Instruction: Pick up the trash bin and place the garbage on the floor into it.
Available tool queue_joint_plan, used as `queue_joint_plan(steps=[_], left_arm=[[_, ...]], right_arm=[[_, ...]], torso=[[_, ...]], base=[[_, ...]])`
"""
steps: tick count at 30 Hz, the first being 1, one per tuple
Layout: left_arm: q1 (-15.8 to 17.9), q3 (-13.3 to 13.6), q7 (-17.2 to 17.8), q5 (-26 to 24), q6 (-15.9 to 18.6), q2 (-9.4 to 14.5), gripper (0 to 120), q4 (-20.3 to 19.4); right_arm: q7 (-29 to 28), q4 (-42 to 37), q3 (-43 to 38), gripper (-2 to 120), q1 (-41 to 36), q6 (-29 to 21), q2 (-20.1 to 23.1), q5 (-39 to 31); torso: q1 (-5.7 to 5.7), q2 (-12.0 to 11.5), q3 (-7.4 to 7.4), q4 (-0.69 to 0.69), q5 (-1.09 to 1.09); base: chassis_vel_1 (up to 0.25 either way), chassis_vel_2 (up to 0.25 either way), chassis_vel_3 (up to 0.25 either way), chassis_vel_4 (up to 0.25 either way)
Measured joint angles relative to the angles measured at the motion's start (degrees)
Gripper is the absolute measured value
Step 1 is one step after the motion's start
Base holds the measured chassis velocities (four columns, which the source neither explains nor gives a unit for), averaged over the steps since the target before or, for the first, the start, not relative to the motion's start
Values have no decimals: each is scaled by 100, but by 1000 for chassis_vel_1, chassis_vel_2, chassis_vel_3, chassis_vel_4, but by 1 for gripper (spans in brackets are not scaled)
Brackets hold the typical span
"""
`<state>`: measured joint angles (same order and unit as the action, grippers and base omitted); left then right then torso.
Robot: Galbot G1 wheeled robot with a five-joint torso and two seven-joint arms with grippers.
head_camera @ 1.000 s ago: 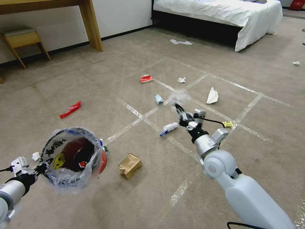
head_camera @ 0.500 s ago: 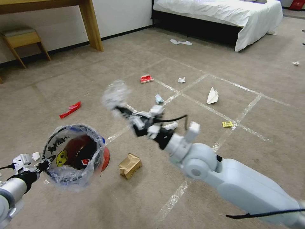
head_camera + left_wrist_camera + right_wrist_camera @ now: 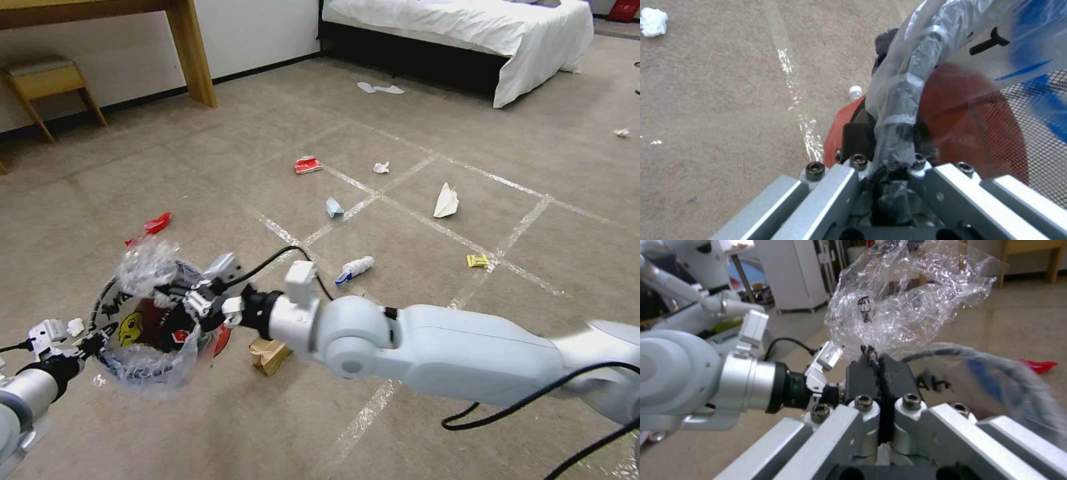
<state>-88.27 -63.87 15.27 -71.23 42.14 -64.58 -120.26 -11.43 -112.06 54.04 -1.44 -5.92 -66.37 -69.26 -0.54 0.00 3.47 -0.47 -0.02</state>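
Note:
The red trash bin (image 3: pixel 143 340) with its clear printed liner hangs just above the floor (image 3: pixel 413 240), my left gripper (image 3: pixel 93 343) shut on its near rim. The left wrist view shows the fingers clamping the bagged rim (image 3: pixel 902 113). My right gripper (image 3: pixel 167 293) reaches across over the bin's mouth, shut on a crumpled clear plastic wad (image 3: pixel 148 261), also seen in the right wrist view (image 3: pixel 907 303). Garbage lies on the carpet: a brown paper bag (image 3: pixel 267 353), a plastic bottle (image 3: pixel 353 269), a red wrapper (image 3: pixel 157 225), a blue scrap (image 3: pixel 333 207).
Farther out lie a red packet (image 3: pixel 307 165), a white tissue (image 3: pixel 381 167), folded white paper (image 3: pixel 445 201) and a yellow packet (image 3: pixel 477 261). A bed (image 3: pixel 467 33) stands at the back right, a wooden table leg (image 3: pixel 193 53) and stool (image 3: pixel 47 80) at the back left.
My right arm has swung left from the middle of the floor, carrying the clear plastic wad to just over the bin's mouth. The bin and left gripper have barely moved.

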Motion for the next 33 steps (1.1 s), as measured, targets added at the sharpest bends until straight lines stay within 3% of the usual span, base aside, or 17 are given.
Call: queue_joint_plan(steps=[7, 20, 25, 27, 29, 31, 32, 33], left_arm=[[1, 1, -8, 0, 0, -7, 0, 4], [11, 5, -16, 0, 0, 11, 0, 38], [11, -12, -17, 1, 0, 19, 0, 65], [11, -13, -17, 1, 0, 19, 0, 66], [11, -14, -18, 2, 0, 16, 0, 67], [11, -14, -19, 3, 0, 13, 0, 67], [10, -17, -18, 4, 0, 11, 0, 67], [10, -17, -18, 4, 0, 11, 0, 67]], right_arm=[[-194, 487, 190, 0, 115, -191, -473, 173], [-342, 536, 248, 2, 75, -274, -398, 350], [-352, 430, 242, 23, 44, -307, -361, 318], [-355, 429, 243, 26, 44, -309, -362, 318], [-356, 429, 254, 39, 44, -309, -371, 319], [-358, 428, 255, 42, 44, -309, -373, 319], [-360, 413, 256, 50, 44, -310, -370, 320], [-360, 413, 256, 50, 44, -310, -370, 320]], torso=[[0, 0, 0, 0, 0], [0, 0, 0, 0, 1], [0, 0, 0, 0, 1], [0, 0, -1, 0, 1], [0, 0, 0, 0, 1], [0, 0, -1, 0, 1], [0, 0, -1, 0, 2], [0, 0, -1, 0, 2]], base=[[0, 0, 0, 0], [0, 0, 0, 0], [0, 0, 0, 0], [0, 0, 0, 0], [0, 0, 0, 0], [0, 0, 0, 0], [0, 0, 0, 0], [0, 0, 0, 0]])
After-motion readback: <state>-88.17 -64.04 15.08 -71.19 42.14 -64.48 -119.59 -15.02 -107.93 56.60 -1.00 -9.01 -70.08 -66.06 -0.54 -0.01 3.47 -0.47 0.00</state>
